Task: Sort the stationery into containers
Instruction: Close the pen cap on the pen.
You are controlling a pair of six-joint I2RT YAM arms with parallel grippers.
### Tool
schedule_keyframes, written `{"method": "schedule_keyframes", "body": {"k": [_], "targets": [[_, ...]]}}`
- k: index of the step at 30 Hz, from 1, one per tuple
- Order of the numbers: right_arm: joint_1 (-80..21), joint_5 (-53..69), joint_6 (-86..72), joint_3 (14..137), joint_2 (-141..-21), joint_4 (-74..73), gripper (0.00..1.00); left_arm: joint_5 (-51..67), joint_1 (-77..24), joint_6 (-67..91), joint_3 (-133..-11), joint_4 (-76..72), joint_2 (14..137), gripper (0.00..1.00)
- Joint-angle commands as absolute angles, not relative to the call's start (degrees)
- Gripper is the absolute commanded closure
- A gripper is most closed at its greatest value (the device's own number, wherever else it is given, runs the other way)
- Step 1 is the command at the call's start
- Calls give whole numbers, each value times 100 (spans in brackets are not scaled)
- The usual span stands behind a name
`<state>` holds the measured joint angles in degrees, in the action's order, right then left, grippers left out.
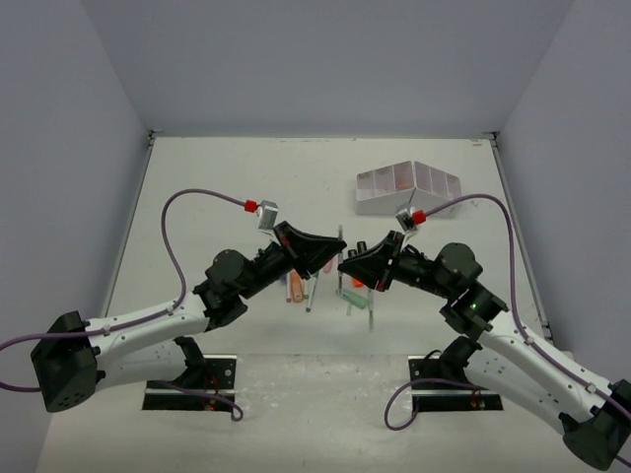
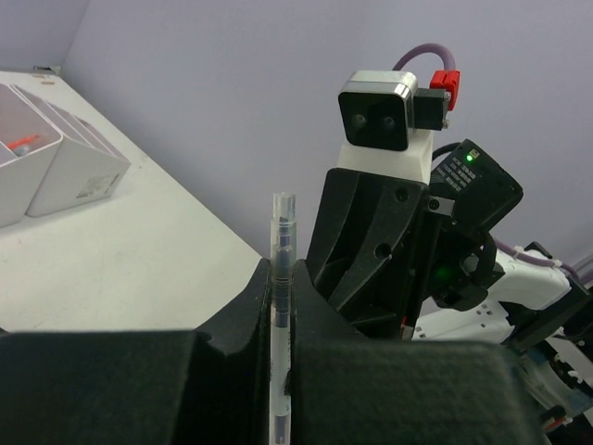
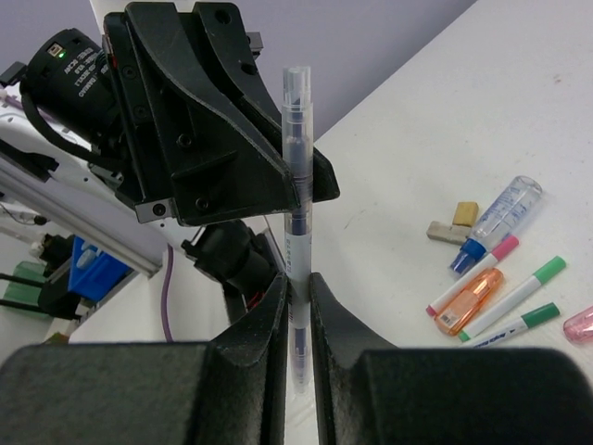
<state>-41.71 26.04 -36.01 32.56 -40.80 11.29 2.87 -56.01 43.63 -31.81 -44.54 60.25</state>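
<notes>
A clear pen with a dark blue core (image 1: 340,254) stands upright between both grippers above the middle of the table. My left gripper (image 1: 331,258) is shut on it; in the left wrist view the pen (image 2: 282,227) is clamped between the jaws of that gripper (image 2: 282,283). My right gripper (image 1: 349,264) is opening around the same pen (image 3: 297,158), still between its jaws in the right wrist view (image 3: 296,289). The white slanted organizer (image 1: 409,187) stands at the back right, and also shows in the left wrist view (image 2: 65,171) with a red-tipped item (image 2: 22,144) in one compartment.
Loose stationery lies on the table under the grippers (image 1: 298,288). The right wrist view shows an orange highlighter (image 3: 471,299), green-capped pens (image 3: 523,286), a pink-capped pen (image 3: 474,278), tan blocks (image 3: 454,222) and a clear blue-tipped marker (image 3: 496,221).
</notes>
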Motion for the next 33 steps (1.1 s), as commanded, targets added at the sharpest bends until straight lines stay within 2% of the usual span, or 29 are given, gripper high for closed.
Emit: {"method": "schedule_keyframes", "body": {"k": [1,4,6,7,8,9,11,14,15,18,20,21,23,25,26,28,33], "targets": [[-4175,3124,-3404,3481,-4270,1438,74,755,-5625,4195,-3314,-4847,5960,100],[-4175,3308,-3518,3384,-4466,1719,69,860,-5625,4192,-3279,-5010,5888,100],[-4175,3408,-3583,3371,-4576,1869,70,843,-5621,4192,-3291,-5047,5866,100],[-4175,3448,-3604,3377,-4643,1917,78,835,-5625,4190,-3294,-5058,5862,100],[-4175,3496,-3625,3383,-4691,1980,91,835,-5625,4185,-3310,-5047,5862,100],[-4182,3507,-3630,3384,-4716,1995,99,835,-5618,4177,-3327,-5018,5862,100],[-4175,3489,-3621,3384,-4702,1995,100,809,-5616,4097,-3418,-4827,5862,100],[-4175,3472,-3512,3410,-4638,1861,100,684,-5616,3898,-3544,-4498,5820,59],[-4175,3470,-3458,3410,-4612,1792,100,632,-5616,3839,-3596,-4398,5797,52],[-4175,3498,-3365,3420,-4543,1680,100,402,-5625,3636,-3840,-3852,5713,42],[-4175,3518,-3313,3468,-4544,1534,100,280,-5624,3472,-4048,-3509,5717,40],[-4175,3537,-3242,3507,-4544,1438,100,267,-5618,3408,-4158,-3379,5749,40],[-4175,3538,-3217,3546,-4540,1378,100,279,-5616,3356,-4353,-3168,5837,48],[-4175,3551,-3217,3577,-4525,1345,100,290,-5616,3357,-4491,-3011,5927,66],[-4175,3550,-3213,3581,-4518,1339,100,292,-5616,3358,-4494,-2978,5952,67],[-4175,3528,-3162,3641,-4512,1241,100,324,-5616,3369,-4537,-2951,5990,84],[-4175,3368,-3077,3794,-4456,1005,100,586,-5625,3418,-4562,-2857,6046,86]]}}
